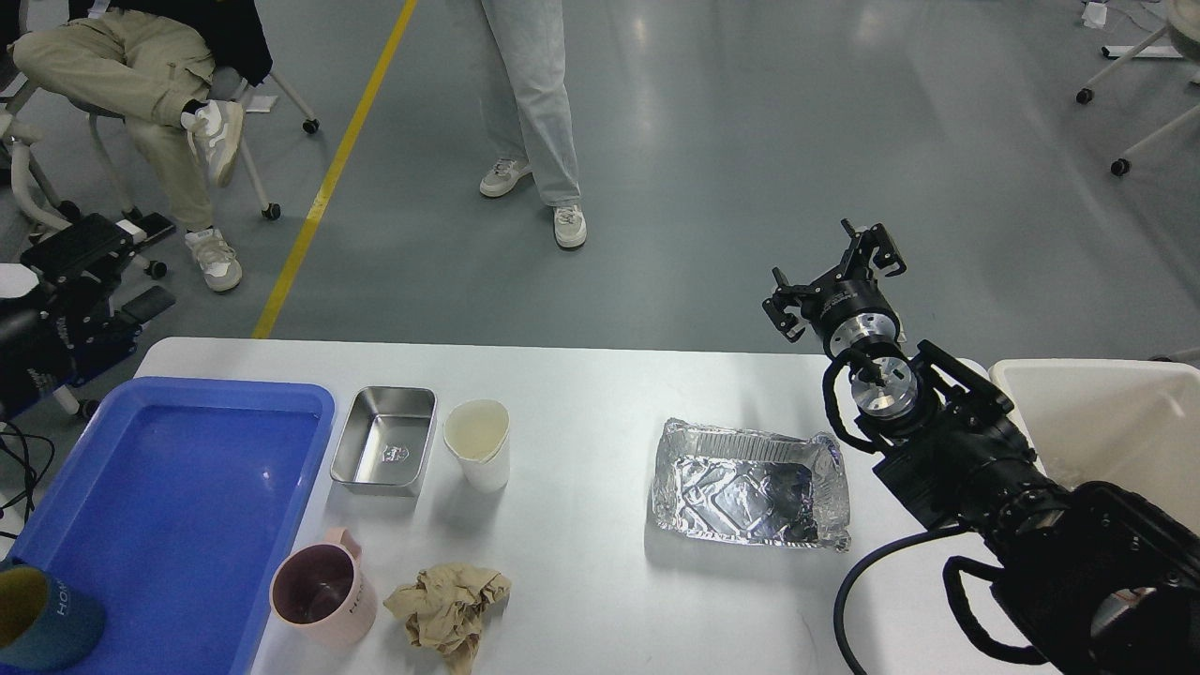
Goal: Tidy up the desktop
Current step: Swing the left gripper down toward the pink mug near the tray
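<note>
Across the white table (pixel 581 375) the clutter sits in two loose groups. Toward the left lie a blue tray (pixel 178 497), a steel tin (pixel 386 453) just beside the tray's right rim, a white paper cup (pixel 479 444) next to the tin, a pink mug (pixel 323 591) near the tray's lower corner and a crumpled brown paper (pixel 450 605) at the front edge. A dark cup (pixel 42 619) stands in the tray's near corner. Toward the right a foil tray (pixel 750 485) lies alone, its long axis running left to right across the table.

Both arms show, the right one coming in from the lower right. Its right claw (pixel 834 281) hangs beyond the table's far edge, above the floor, fingers spread wide and holding nothing. The left claw is in view at the left edge.

From the right claw the foil tray lies nearer to the robot and slightly left, closest of all the items, so the right arm is the natural one for it. A white bin (pixel 1106 422) stands just off the table's right end, probably the place for rubbish, though its inside is hard to read. Thin foil will likely crumple under a pinch on its rim.
</note>
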Controlling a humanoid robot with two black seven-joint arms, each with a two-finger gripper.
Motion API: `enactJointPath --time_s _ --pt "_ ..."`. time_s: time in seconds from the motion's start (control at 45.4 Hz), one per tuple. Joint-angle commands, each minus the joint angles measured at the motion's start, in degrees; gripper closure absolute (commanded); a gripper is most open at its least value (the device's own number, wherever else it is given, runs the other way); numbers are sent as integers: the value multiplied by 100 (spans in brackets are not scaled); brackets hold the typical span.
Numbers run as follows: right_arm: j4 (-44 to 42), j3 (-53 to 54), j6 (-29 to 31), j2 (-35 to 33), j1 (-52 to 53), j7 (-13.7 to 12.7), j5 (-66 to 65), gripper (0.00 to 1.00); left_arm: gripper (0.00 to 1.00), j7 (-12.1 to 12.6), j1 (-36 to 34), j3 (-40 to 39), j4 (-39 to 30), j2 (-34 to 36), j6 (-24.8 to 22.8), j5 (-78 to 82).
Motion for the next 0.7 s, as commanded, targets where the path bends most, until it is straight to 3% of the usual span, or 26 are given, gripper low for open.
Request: enactJointPath --time_s 0.0,0.176,0.308,0.374,0.485,0.529,0.595,0.683 --pt "0 0 0 0 8 3 1 0 4 11 119 114 -105 269 -84 21" --pt "0 0 -9 0 -1 3 1 0 4 -85 260 105 -334 630 -541 179" --pt "0 0 -9 0 -1 3 1 0 4 107 277 123 -387 638 -638 205" --pt "0 0 -9 0 -1 3 1 0 4 580 286 131 -395 638 -577 205" --pt "0 0 -9 0 8 3 1 0 4 2056 295 123 -387 621 -261 249" --pt "0 0 -9 0 8 3 1 0 4 2540 286 149 -378 577 -155 345" --pt "0 0 -9 0 8 3 1 0 4 2867 277 140 -430 542 -155 565" --pt "0 0 -9 0 8 3 1 0 5 2876 251 140 -694 454 -146 1004"
